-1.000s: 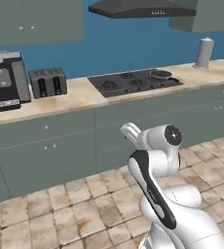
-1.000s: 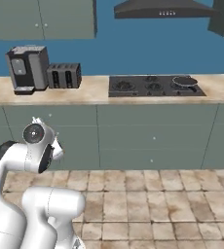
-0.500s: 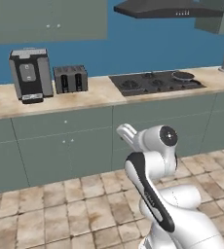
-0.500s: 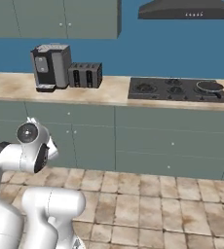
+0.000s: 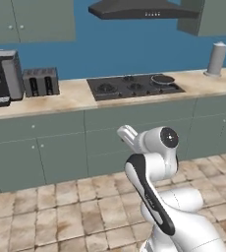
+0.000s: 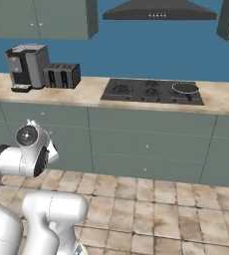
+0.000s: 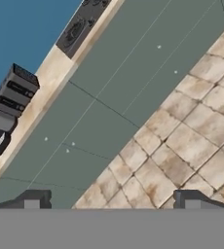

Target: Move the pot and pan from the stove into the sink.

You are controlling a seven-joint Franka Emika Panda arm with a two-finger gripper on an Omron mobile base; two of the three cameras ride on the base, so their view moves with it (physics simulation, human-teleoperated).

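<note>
Black and rigid, the pan (image 6: 185, 89) sits on the stove's (image 6: 151, 91) right rear burner, so I judge its long handle best for my wide-spread, empty gripper (image 7: 111, 204).

Matt dark stove (image 5: 134, 86); marbled beige counter (image 5: 75, 95)

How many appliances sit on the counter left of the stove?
2: a coffee machine at the far left and a toaster right beside it, between it and the stove. More could sit beyond the picture's edge.
</note>
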